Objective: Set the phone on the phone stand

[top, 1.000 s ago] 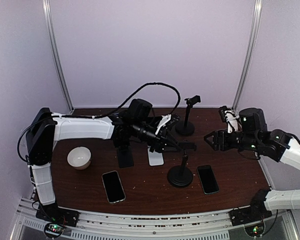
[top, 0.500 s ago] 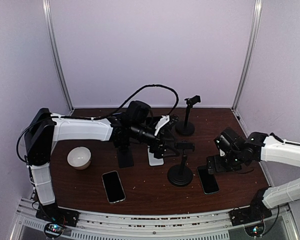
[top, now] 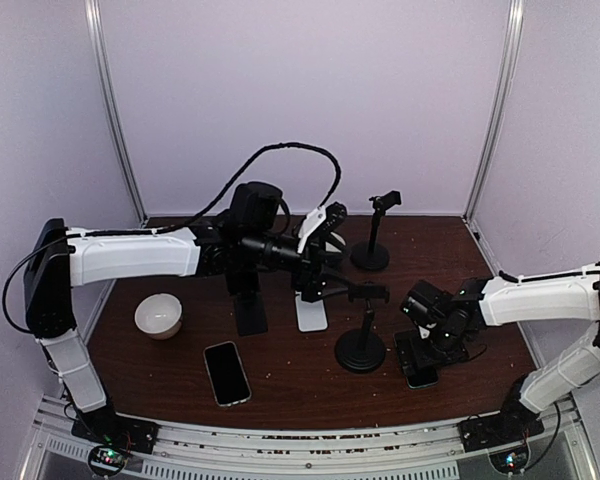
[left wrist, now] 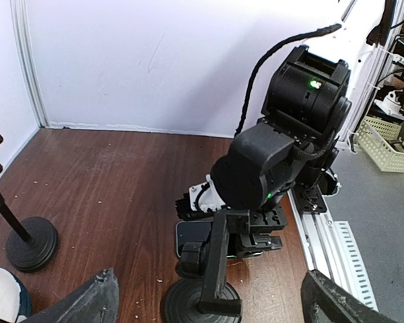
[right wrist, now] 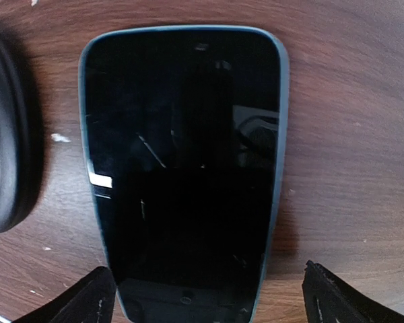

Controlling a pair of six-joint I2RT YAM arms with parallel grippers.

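Under right end effector (right wrist: 212, 299), phone (right wrist: 182, 168) lying flat

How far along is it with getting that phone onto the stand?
Barely started. Nothing is done: the phone lies flat on the table beside the phone stand. In hand: the right hand hovers open just above it; the left hand is open by the stand. Left: grasping, lifting, seating it.

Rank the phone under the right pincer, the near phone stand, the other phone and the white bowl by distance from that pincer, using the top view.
1. The phone: directly beneath the right pincer, on the right side.
2. The near phone stand: just left of the pincer, centre.
3. The other phone: front left.
4. The white bowl: far left.
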